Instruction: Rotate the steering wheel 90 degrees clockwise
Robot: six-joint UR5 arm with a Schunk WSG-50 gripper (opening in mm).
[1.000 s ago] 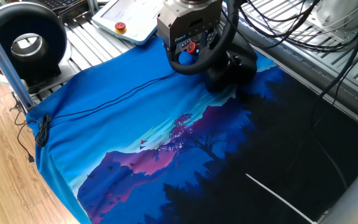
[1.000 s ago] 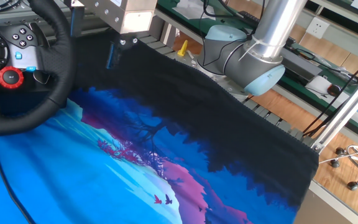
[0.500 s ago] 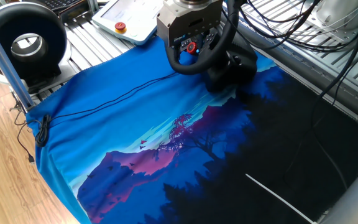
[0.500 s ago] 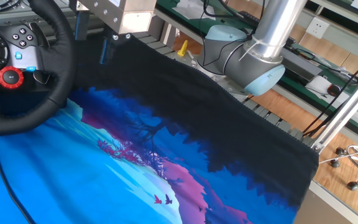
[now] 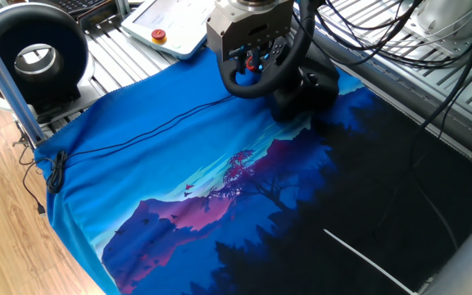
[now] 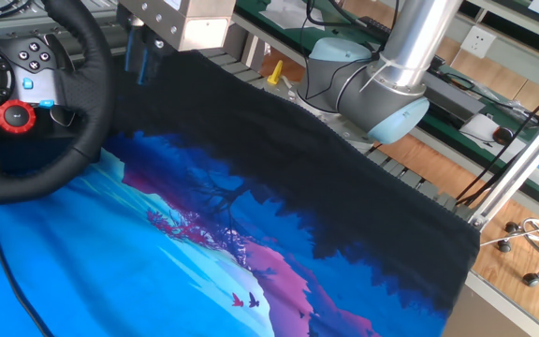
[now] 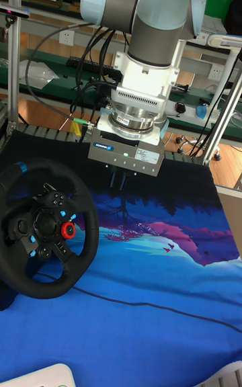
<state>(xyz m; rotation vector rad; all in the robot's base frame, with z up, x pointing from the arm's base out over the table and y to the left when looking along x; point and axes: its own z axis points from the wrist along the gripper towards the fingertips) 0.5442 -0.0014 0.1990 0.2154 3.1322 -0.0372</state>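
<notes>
**Wheel not yet gripped**

The steering wheel (image 7: 44,226) stands at the mat's (image 7: 148,306) edge, its blue stripe near the top-left, so the turn seems not begun. The gripper (image 7: 117,181) hangs beside the rim, fingers close together, holding nothing. The tall view shows that gap; in one fixed view the gripper hides part of the hub.

Black steering wheel (image 7: 46,227), upright, ungripped

Robotics lab, aluminium framing (image 5: 6,78), cable bundles (image 5: 383,33), workbenches (image 7: 47,64)
</notes>
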